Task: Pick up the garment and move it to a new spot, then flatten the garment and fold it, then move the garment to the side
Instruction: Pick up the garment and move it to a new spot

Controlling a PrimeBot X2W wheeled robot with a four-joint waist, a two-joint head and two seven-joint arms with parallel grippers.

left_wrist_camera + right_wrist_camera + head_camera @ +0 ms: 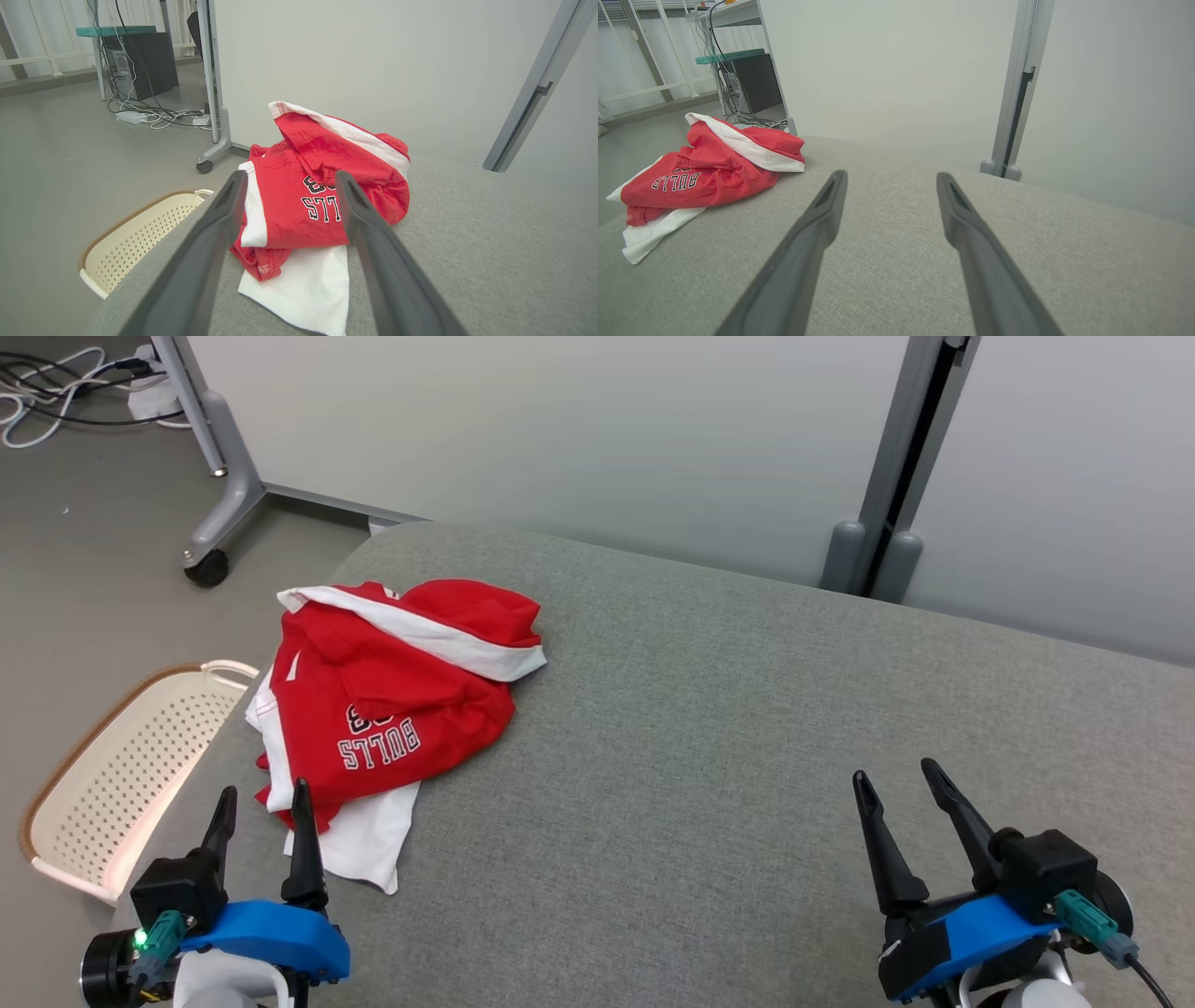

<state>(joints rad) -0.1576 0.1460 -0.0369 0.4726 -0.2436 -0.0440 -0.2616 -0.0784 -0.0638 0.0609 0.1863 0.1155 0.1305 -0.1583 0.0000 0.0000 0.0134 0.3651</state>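
The crumpled red-and-white jersey (392,709) lies at centre left of the head view, by the grey cushion's (700,709) left edge. It is just above the left claw (263,789), which is spread, empty and the nearer one. The right claw (893,770), also spread, sits well apart at lower right.

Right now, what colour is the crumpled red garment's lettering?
The BULLS lettering is black, white-outlined; head view.

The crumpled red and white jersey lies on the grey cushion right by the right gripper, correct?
No. The head view shows the crumpled red and white jersey on the grey cushion by the left gripper.
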